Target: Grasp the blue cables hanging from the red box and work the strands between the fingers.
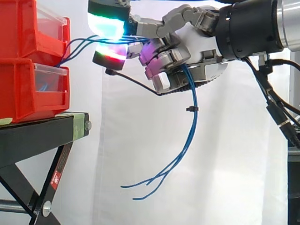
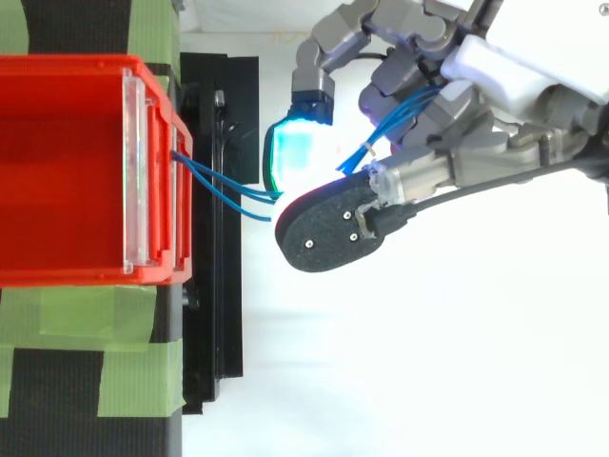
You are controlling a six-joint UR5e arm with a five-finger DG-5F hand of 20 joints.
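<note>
Blue cables (image 1: 192,122) come out of the front of the lower red box and run level to the right. They pass between two glowing fingertips (image 1: 108,26) of the robot hand (image 1: 206,44), whose fingers are curled around the strands and pinch them. Past the fingers the cables drop below the palm and hang free before the white curtain (image 1: 140,140), their loose ends splayed apart. A second red box (image 1: 28,91) sits atop the first on a black stand (image 1: 40,133).
</note>
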